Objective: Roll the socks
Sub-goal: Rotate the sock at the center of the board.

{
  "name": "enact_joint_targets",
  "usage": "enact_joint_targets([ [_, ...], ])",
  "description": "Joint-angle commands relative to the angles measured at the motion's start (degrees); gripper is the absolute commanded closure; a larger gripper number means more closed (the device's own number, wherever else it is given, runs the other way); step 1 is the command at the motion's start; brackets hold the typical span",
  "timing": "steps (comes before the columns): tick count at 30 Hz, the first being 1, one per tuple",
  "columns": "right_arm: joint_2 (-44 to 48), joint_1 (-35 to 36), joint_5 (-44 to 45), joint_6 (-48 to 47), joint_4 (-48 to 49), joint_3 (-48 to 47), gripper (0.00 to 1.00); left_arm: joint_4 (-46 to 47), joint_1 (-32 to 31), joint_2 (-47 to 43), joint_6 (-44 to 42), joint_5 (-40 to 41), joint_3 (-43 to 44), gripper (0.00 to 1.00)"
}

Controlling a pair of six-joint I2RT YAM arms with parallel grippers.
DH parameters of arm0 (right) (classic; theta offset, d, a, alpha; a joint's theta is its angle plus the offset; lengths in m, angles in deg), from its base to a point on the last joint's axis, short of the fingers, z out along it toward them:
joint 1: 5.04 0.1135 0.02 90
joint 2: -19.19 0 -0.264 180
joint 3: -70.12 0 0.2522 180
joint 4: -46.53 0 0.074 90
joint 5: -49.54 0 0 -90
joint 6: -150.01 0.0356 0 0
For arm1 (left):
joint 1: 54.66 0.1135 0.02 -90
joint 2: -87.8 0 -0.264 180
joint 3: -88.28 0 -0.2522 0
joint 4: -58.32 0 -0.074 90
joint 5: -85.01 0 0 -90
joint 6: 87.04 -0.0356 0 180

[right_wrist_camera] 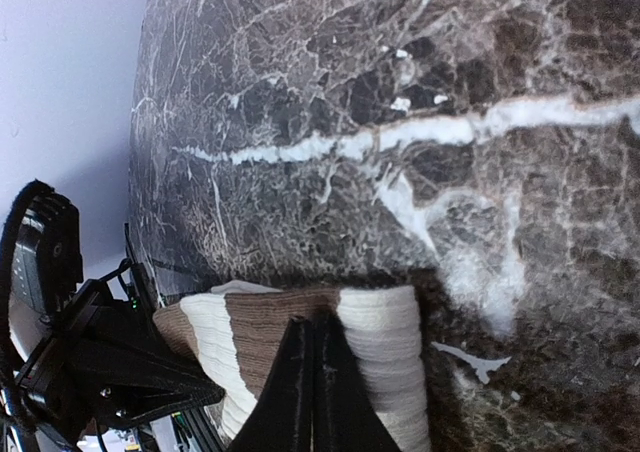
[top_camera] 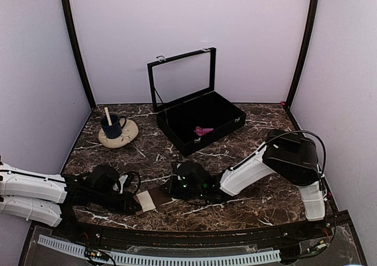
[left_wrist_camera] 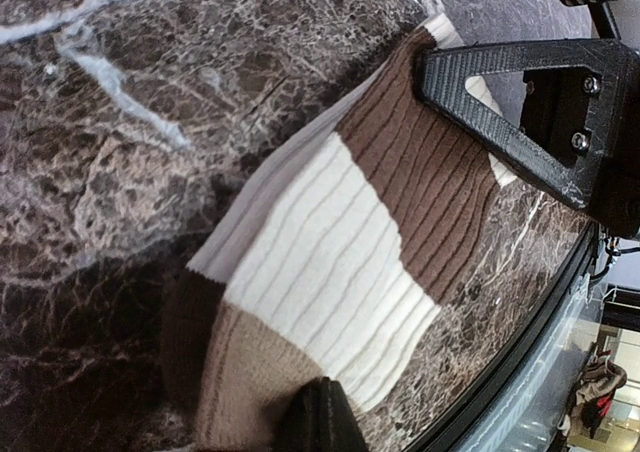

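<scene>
The cream-beige sock [top_camera: 151,199], banded cream, brown and tan, lies flat on the marble near the front edge. It also shows in the left wrist view [left_wrist_camera: 320,252] and the right wrist view [right_wrist_camera: 385,362]. My left gripper [top_camera: 135,204] [left_wrist_camera: 320,412] is shut, its tips pinching the tan end. My right gripper [top_camera: 171,189] [right_wrist_camera: 315,332] is shut, its tips on the brown band at the sock's far edge; the cream end beside it looks rolled. The magenta-pink sock [top_camera: 204,130] lies inside the black case.
The open black case [top_camera: 177,138] stands at mid-table with its lid up. A beige saucer with a dark blue cup [top_camera: 118,132] sits at the back left. The table's front edge runs close in front of the sock. The right gripper's finger [left_wrist_camera: 500,112] crosses the left wrist view.
</scene>
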Motion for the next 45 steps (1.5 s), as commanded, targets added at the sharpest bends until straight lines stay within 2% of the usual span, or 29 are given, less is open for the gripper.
enact_joint_targets([
  [1, 0.8, -0.6, 3.7, -0.3, -3.6, 2.8, 0.99, -6.9, -0.4, -0.3, 0.2, 2.3, 0.3, 1.00],
  [10, 5.8, -0.8, 6.7, -0.1, -8.9, 8.5, 1.00, -7.6, -0.4, 2.1, -0.3, 5.0, 1.9, 1.00],
  [19, 7.7, 0.7, 5.3, -2.9, -18.4, 7.0, 1.00, -7.9, -0.4, 9.6, -4.5, 7.7, 7.6, 1.00],
  [26, 11.0, 3.8, 6.5, -3.3, -25.2, 9.1, 1.00, -8.7, -0.2, 14.2, -9.1, 11.7, 11.7, 1.00],
  [37, 15.1, 9.4, 8.4, -3.1, -33.2, 8.3, 1.00, -7.7, -0.1, 26.7, -17.2, 11.6, 19.6, 1.00],
  [45, 17.8, 11.2, 9.5, -2.5, -35.8, 9.1, 1.00, -9.1, 1.4, 30.3, -25.9, 12.8, 25.2, 1.00],
])
